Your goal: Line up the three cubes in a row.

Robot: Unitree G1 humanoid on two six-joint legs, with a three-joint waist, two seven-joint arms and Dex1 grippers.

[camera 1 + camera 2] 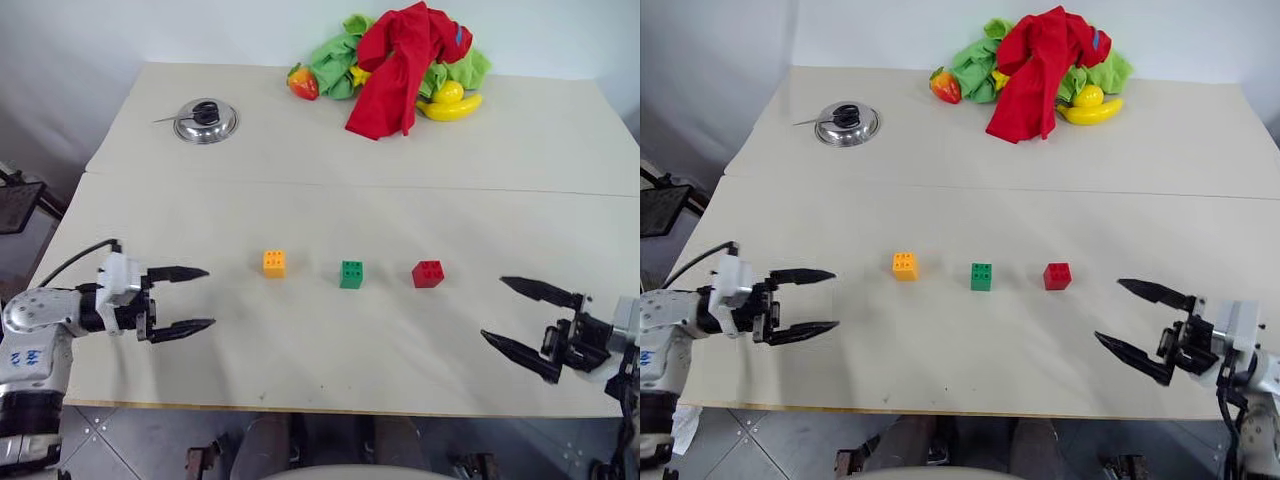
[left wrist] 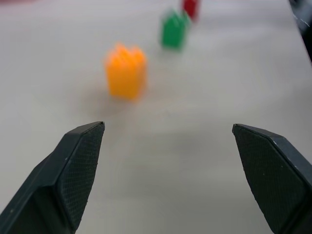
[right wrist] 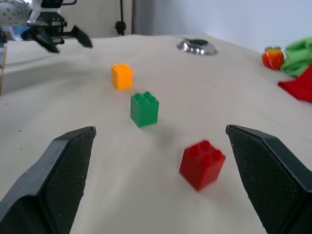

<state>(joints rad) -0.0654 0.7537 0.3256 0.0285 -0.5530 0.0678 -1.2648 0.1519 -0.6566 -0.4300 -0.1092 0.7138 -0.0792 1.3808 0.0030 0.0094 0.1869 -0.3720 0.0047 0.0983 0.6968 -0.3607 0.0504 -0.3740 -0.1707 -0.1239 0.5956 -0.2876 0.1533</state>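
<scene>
orange cube, green cube and red cube sit mid-table in an even row, looks done; left gripper at 9 o'clock, right gripper at 3, both released, next just back off

cubes: glossy moulded plastic
pot lid: shiny metal
cloths: soft, crumpled
table: matt, smooth

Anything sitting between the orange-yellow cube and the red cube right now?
Yes, the green cube sits between the orange-yellow cube and the red cube, apart from both, as the left eye view shows.
</scene>
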